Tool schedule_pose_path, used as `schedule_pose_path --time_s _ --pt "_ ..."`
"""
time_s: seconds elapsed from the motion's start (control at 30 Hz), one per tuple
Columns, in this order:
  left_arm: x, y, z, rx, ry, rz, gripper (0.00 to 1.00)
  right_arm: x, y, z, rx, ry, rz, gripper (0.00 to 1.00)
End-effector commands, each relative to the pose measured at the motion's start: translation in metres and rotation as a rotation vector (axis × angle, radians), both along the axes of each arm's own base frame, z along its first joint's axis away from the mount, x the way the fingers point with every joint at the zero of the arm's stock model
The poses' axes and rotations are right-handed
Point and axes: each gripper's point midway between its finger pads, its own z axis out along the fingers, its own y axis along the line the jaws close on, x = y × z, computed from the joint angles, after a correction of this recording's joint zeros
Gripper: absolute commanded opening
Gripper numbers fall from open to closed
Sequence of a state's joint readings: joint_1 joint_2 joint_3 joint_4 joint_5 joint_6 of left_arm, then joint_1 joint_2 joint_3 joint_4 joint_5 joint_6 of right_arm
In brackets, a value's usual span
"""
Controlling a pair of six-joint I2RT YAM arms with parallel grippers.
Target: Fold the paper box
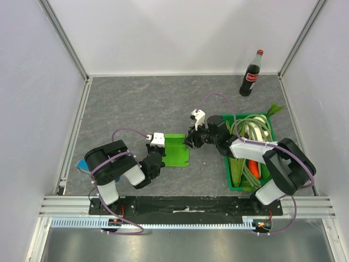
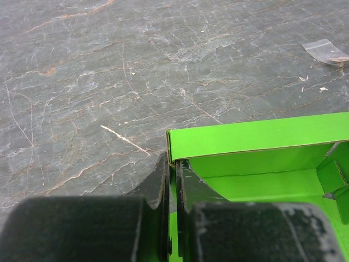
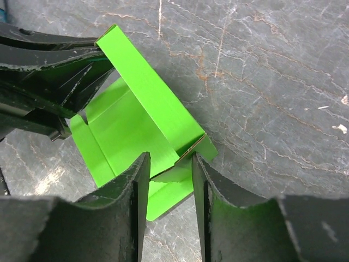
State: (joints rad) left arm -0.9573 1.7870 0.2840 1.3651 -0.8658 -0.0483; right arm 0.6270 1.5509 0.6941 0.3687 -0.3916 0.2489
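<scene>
Overhead, the paper box (image 1: pixel 175 150) lies on the grey table (image 1: pixel 136 103), between the two arms and near the middle. The left gripper (image 1: pixel 161 154) meets the box at its left side. The right gripper (image 1: pixel 190 141) meets it at its upper right corner. A dark-green crate (image 1: pixel 228 180) holding vegetables sits to the right of the box, under the right arm. A cola bottle (image 1: pixel 251 73) stands upright at the far right, well apart from the box. A small blue block (image 1: pixel 82 164) shows beside the left arm's base.

Left wrist view: both fingers are pressed together on the end of one upright wall of the box (image 2: pixel 256 136), with the card pinched between them. The wall stands on edge, and the box floor extends to the right of it. A clear plastic scrap (image 2: pixel 327 52) lies on the table further off.

Right wrist view: the fingers (image 3: pixel 131 185) stand partly apart, with a clear gap between them. One corner of the box (image 3: pixel 142 98) and a small flap sit inside this gap. The right-hand fingertip is at the corner's edge; contact cannot be confirmed. The left gripper's dark fingers clamp the opposite end of the same wall.
</scene>
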Motion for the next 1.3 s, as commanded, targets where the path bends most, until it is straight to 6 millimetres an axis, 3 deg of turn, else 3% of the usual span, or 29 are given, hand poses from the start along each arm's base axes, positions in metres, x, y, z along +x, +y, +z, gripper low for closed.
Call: schedule_pose_path --time_s 0.0,0.17,0.3,0.53,0.7,0.8,0.9,1.13,1.27 --pt "-0.001 -0.009 0.026 -0.137 -0.084 -0.024 0.02 -0.011 0.025 0.03 0.172 -0.03 0.153 0.41" --pt "-0.001 -0.01 0.024 -0.137 -0.081 -0.027 0.02 -0.016 0.028 0.041 0.232 0.0 0.148 0.53" --pt "-0.002 -0.01 0.024 -0.141 -0.08 -0.032 0.02 -0.019 0.026 0.045 0.247 -0.008 0.169 0.55" --pt "-0.003 -0.009 0.025 -0.146 -0.083 -0.035 0.02 -0.017 0.022 0.028 0.191 -0.042 0.205 0.37" --pt "-0.003 -0.009 0.025 -0.144 -0.084 -0.037 0.02 -0.028 0.031 0.037 0.265 -0.028 0.279 0.34" --pt "-0.003 -0.01 0.025 -0.146 -0.084 -0.04 0.02 -0.033 0.036 0.044 0.315 -0.031 0.312 0.4" --pt "-0.003 -0.009 0.026 -0.147 -0.086 -0.038 0.02 -0.025 0.032 0.037 0.275 -0.071 0.281 0.38" --pt "-0.002 -0.011 0.024 -0.149 -0.083 -0.042 0.02 -0.006 0.017 0.014 0.128 -0.107 0.138 0.17" --pt "-0.003 -0.01 0.024 -0.149 -0.084 -0.039 0.02 0.004 0.011 0.008 0.049 -0.151 0.04 0.14"
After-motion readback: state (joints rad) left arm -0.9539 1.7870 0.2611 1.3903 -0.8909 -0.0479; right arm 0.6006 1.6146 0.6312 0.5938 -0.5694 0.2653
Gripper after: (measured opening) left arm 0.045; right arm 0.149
